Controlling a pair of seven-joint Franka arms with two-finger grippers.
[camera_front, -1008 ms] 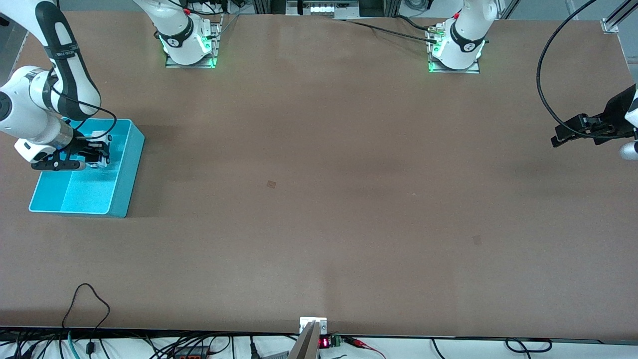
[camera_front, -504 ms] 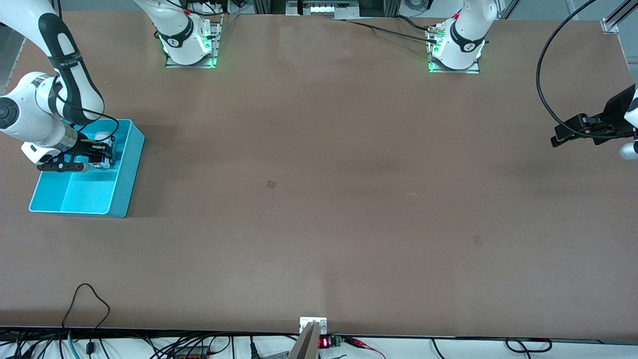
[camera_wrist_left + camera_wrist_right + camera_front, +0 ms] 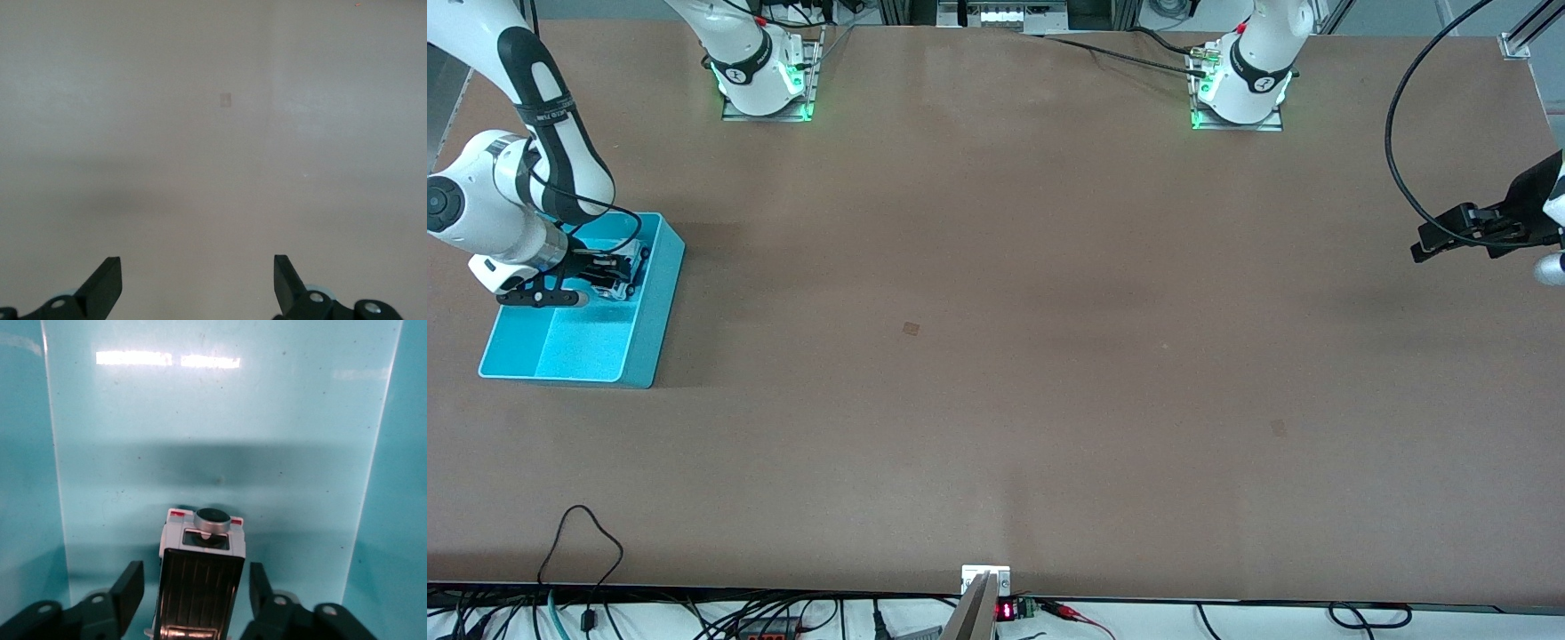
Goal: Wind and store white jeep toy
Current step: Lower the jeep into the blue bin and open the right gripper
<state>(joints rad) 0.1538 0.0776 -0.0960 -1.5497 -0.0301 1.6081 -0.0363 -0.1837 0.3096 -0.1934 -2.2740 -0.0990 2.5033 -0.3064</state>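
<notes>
— Jeep location?
— White jeep toy (image 3: pixel 202 577) sits on the turquoise bin's (image 3: pixel 660 302) floor, in the compartment farther from the front camera.
— Tools?
— Right tool (image 3: pixel 195 587) straddles it, fingers released. Left tool (image 3: pixel 197 283) waits spread over bare counter (image 3: pixel 1049 311), well apart from the bin.

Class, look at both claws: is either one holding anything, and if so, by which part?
Nothing is held. The right claw is open astride the toy jeep in the bin, gaps on both sides. The left claw is open and empty.
</notes>
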